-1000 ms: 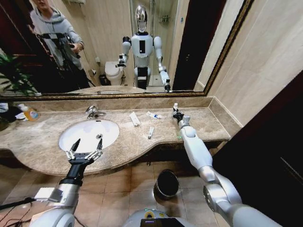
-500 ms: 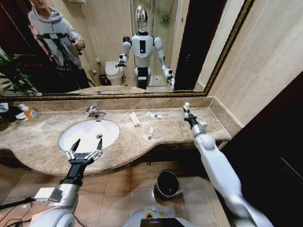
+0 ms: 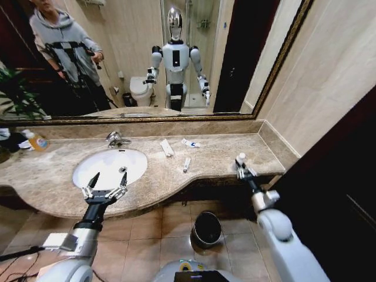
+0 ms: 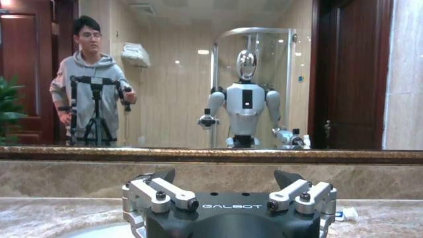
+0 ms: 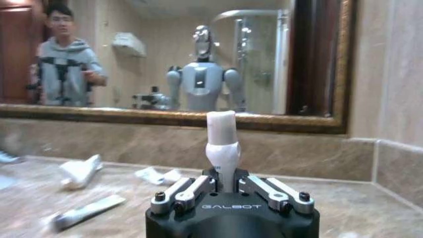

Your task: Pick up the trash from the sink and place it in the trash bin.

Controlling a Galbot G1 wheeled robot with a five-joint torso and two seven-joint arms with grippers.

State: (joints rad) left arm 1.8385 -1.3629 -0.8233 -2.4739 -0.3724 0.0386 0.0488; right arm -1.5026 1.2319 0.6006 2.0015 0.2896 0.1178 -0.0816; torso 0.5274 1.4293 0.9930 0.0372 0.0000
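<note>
One small white-capped bottle [image 5: 221, 144], clamped in the right gripper [image 3: 242, 169], has swung back off the counter [image 3: 223, 154] toward the trash bin [image 3: 207, 228]; the left gripper [image 3: 106, 183] hovers spread open by the sink [image 3: 88, 163].

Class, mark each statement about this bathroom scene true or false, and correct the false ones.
1. The right gripper is shut on a tiny white-capped bottle. True.
2. The left gripper holds a white tube. False: its fingers are open and empty, at the front edge of the white oval sink.
3. The small round black trash bin stands on the marble counter. False: it stands on the tiled floor below the counter.
4. A small white tube lies on the beige-brown marble counter beside the sink. True.
5. The flat white packet lies inside the sink. False: it lies on the counter.
</note>
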